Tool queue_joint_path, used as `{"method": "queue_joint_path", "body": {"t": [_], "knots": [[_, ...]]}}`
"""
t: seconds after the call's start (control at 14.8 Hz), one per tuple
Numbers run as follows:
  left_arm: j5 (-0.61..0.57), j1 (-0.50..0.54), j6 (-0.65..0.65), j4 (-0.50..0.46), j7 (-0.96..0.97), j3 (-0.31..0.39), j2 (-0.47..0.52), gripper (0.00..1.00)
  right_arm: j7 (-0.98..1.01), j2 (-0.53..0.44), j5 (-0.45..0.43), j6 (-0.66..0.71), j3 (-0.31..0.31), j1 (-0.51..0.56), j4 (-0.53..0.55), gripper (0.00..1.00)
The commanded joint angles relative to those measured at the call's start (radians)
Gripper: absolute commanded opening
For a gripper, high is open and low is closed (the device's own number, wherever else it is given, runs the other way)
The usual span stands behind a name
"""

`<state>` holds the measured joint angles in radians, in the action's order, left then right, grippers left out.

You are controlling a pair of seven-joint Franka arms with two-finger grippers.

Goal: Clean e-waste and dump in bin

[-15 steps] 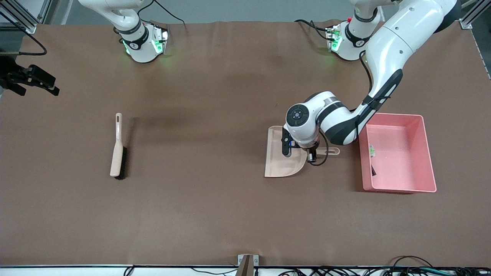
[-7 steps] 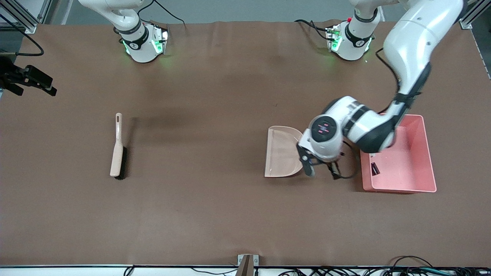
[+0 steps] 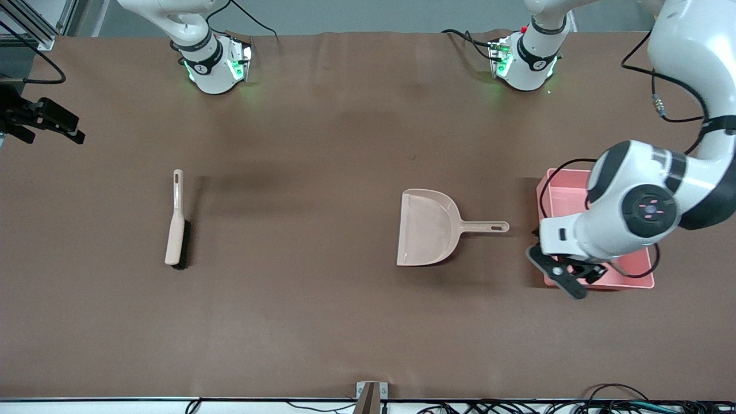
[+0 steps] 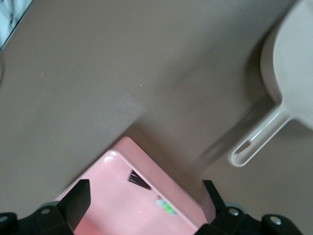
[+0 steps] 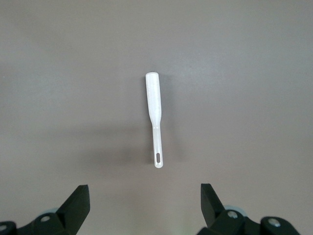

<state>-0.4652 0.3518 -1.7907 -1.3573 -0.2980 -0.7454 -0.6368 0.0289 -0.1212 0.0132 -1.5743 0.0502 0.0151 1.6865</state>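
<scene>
The pink bin (image 3: pixel 559 195) stands at the left arm's end of the table, mostly covered by the left arm. In the left wrist view its corner (image 4: pixel 115 193) shows, with the dark stubby piece (image 4: pixel 139 180) and the grey-white piece with green bits (image 4: pixel 167 208) lying inside. My left gripper (image 3: pixel 575 279) is open and empty over the bin's corner nearest the dustpan; it also shows in the left wrist view (image 4: pixel 144 203). My right gripper (image 3: pixel 75 131) waits, open and empty, high at the right arm's end of the table; in its wrist view (image 5: pixel 144 203) it looks down on the brush.
A beige dustpan (image 3: pixel 426 227) lies on the table beside the bin, handle toward it, also seen in the left wrist view (image 4: pixel 288 63). A long beige brush (image 3: pixel 175 221) lies toward the right arm's end and shows in the right wrist view (image 5: pixel 155 117).
My left gripper has left the dustpan handle and swung over to the bin. The dustpan has stayed flat on the table. The right gripper has barely moved.
</scene>
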Motion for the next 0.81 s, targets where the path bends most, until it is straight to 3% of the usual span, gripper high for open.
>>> {"method": "queue_joint_path", "body": {"t": [0.0, 0.2, 0.41, 0.54, 0.68, 0.75], "knots": [[0.08, 0.027, 0.019, 0.001, 0.24, -0.012, 0.044, 1.0, -0.007, 0.002, -0.018, 0.0, -0.007, 0.005, -0.007, 1.0], [0.088, 0.026, 0.033, -0.005, 0.393, -0.002, 0.116, 1.0, -0.009, 0.002, -0.018, 0.0, -0.007, 0.003, -0.007, 1.0], [0.127, -0.031, 0.071, -0.006, 0.45, 0.099, 0.218, 1.0, -0.007, 0.0, -0.018, 0.007, -0.007, 0.0, -0.007, 1.0], [0.288, -0.129, 0.128, -0.017, 0.448, 0.274, 0.303, 1.0, -0.009, 0.0, -0.018, 0.007, -0.009, -0.001, -0.007, 1.0], [0.338, -0.255, 0.152, -0.028, 0.432, 0.487, 0.38, 1.0, -0.009, 0.0, -0.018, 0.001, -0.009, -0.001, -0.007, 1.0], [0.349, -0.287, 0.154, -0.04, 0.433, 0.548, 0.414, 1.0, -0.009, 0.0, -0.016, -0.001, -0.009, -0.001, -0.007, 1.0]]}}
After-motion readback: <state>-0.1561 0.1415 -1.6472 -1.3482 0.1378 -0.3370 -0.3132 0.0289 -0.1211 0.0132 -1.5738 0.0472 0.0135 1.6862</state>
